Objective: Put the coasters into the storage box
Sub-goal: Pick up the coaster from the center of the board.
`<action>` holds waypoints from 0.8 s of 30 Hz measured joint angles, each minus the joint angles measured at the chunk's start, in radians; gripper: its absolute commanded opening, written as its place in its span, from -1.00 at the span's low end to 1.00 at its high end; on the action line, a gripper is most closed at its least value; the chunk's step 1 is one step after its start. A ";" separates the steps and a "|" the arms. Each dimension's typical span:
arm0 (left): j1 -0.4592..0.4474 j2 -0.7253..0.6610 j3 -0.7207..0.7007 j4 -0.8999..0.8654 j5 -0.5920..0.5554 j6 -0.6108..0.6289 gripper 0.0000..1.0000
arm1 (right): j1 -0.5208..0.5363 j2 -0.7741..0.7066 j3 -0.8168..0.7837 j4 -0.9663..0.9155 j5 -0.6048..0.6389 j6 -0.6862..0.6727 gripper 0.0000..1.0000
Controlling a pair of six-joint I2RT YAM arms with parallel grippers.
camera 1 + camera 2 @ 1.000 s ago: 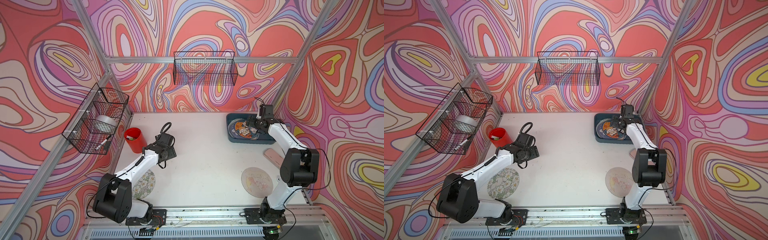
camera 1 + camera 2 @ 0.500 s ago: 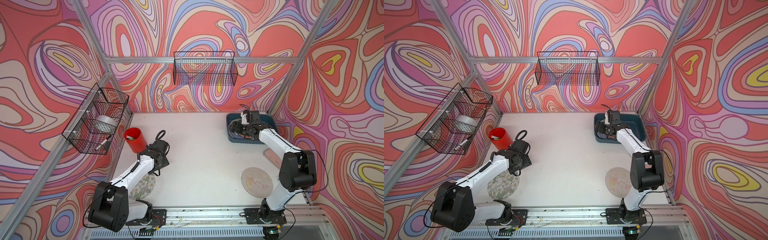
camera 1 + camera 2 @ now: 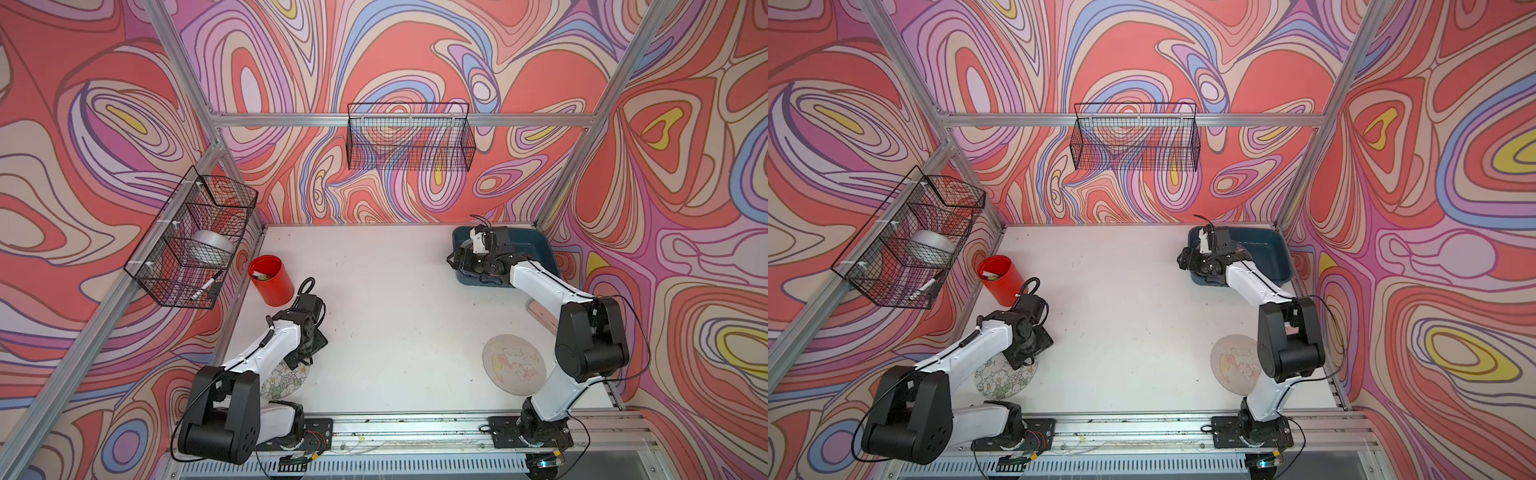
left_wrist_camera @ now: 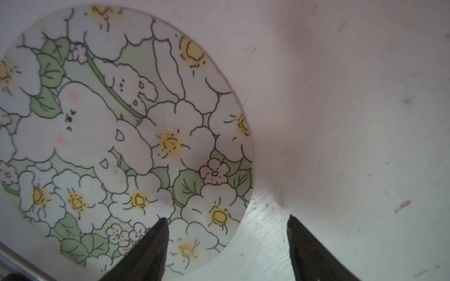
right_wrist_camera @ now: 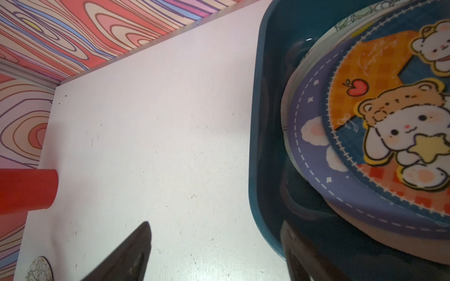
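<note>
The left gripper has come down over the round green-and-white flower coaster near the white table's front left corner. Its jaws are open and empty. The right gripper, open too, has backed to the side of the dark blue plastic storage box in the back right corner, where other coasters lie. I think a pickup comes next.

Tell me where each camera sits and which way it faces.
Top views: high above the front rail, looking down over the table; left arm and right arm show whole.
Left wrist: on the left arm, facing down at the floral coaster; open left gripper tips show.
Right wrist: on the right arm, looking low across the table toward the red cup, storage box beside; open right gripper tips show.
Shared: the floral coaster, in left wrist and both top views; the red cup, in right wrist and top views.
</note>
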 measured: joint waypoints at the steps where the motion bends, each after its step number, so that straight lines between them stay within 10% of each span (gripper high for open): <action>1: 0.002 0.008 0.000 0.004 0.004 -0.002 0.48 | 0.000 0.000 -0.002 0.001 -0.003 0.000 0.69; 15: 0.010 0.039 -0.013 0.056 0.018 -0.011 -0.03 | 0.000 0.000 -0.006 0.021 -0.019 0.007 0.69; 24: 0.014 0.036 -0.013 0.057 0.015 -0.010 0.05 | 0.000 0.000 -0.007 0.021 -0.020 0.007 0.69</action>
